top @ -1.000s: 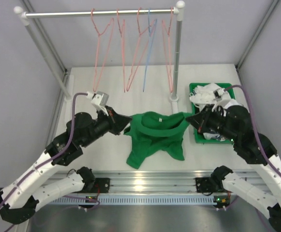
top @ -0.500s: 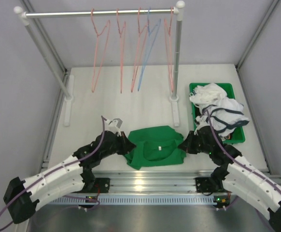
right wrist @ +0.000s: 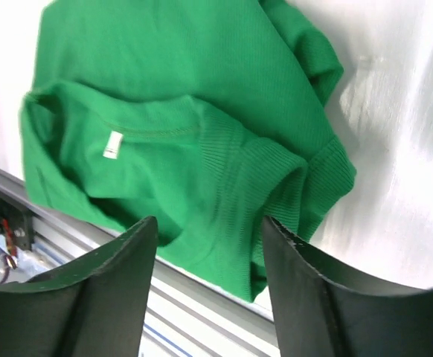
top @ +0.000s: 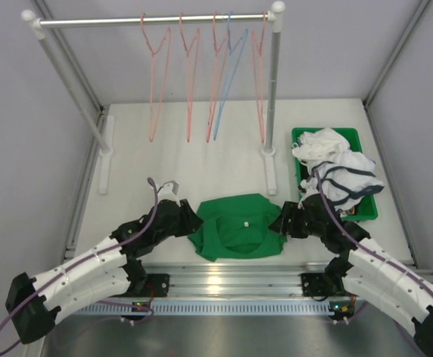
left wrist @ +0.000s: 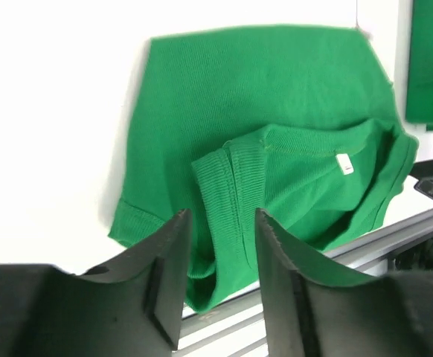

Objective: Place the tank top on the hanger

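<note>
The bright green tank top (top: 239, 227) lies crumpled on the table at the near edge, its white neck label facing up. My left gripper (top: 192, 223) is at its left edge, jaws open, with a ribbed strap (left wrist: 231, 186) lying loose between the fingers (left wrist: 168, 275). My right gripper (top: 280, 222) is at its right edge, also open, above the folded shoulder of the tank top (right wrist: 164, 82). Neither gripper (left wrist: 221, 216) (right wrist: 209, 222) pinches the cloth. The pink hanger (top: 157, 89) hangs on the rail at the back with others alike, far from both grippers.
A light-blue hanger (top: 230, 82) hangs among the pink ones on the white rack rail (top: 90, 21). The rack's right post (top: 273, 97) and foot stand behind the tank top. A green bin (top: 350, 134) of white garments (top: 335, 167) sits at the right. An aluminium rail (top: 231, 279) runs along the near edge.
Both arms brought the stretched tank top down and toward the near edge, laid it on the table, then opened their jaws and let go. The hangers sway slightly.
</note>
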`<state>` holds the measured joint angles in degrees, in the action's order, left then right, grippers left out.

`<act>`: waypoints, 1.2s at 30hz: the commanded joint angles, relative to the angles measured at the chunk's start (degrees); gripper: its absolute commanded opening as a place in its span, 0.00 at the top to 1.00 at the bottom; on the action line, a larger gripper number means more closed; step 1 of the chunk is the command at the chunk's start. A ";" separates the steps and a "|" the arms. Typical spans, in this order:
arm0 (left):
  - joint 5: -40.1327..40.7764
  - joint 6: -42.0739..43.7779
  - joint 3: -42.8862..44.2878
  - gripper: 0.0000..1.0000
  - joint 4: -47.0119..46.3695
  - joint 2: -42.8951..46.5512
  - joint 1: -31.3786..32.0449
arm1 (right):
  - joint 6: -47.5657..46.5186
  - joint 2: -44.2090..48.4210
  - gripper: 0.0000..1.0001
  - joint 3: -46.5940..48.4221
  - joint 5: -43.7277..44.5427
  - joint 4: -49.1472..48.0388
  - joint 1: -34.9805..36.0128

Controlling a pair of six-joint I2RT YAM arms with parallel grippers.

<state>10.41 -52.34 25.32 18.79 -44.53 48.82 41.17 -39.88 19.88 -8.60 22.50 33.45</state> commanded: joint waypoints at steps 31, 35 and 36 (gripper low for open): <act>35.43 49.27 82.93 0.22 13.62 -27.84 -5.98 | -3.37 -1.69 0.39 16.60 5.44 13.01 -0.67; 18.72 42.59 97.62 0.24 24.01 -37.02 -19.71 | -3.81 -2.92 0.40 16.33 4.56 11.69 -0.67; 17.37 43.10 100.16 0.24 24.36 -38.25 -20.86 | -3.90 -2.92 0.40 16.25 4.30 11.51 -0.76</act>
<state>37.23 -9.06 118.10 36.99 -80.73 33.54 38.41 -42.35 33.87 -3.25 35.99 33.45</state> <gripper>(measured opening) 0.764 0.603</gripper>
